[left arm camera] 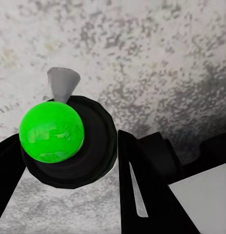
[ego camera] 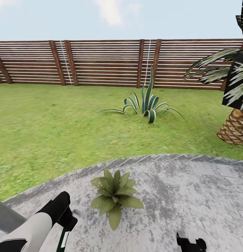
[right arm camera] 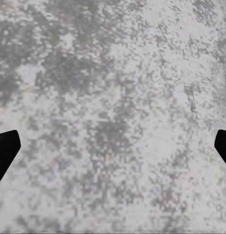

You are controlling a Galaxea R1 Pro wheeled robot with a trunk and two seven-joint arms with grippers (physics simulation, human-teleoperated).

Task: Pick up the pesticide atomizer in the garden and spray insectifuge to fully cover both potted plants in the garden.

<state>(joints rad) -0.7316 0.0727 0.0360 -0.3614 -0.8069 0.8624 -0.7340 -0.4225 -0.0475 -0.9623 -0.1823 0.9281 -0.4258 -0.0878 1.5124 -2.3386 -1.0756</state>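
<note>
The left gripper (left arm camera: 69, 161) is holding the atomizer (left arm camera: 64, 136), its fingers pressing either side of the black body with the green cap and grey nozzle on top. In the head view the left arm is sitting low at the left, with the sprayer's nozzle pointing toward the plant (ego camera: 115, 196), which is standing on the paving (ego camera: 191, 196) just beside it. The right gripper (ego camera: 191, 243) is hanging idle over bare paving, jaws wide apart and carrying nothing.

So the pickup looks done, and I'd say the robot is lining up to spray this first rosette. I can't see any mist, so whether it is already covered I can't tell. The second plant isn't here; behind are the lawn (ego camera: 48, 129), an agave (ego camera: 147, 105), a palm (ego camera: 235, 129) and the fence (ego camera: 100, 63).
</note>
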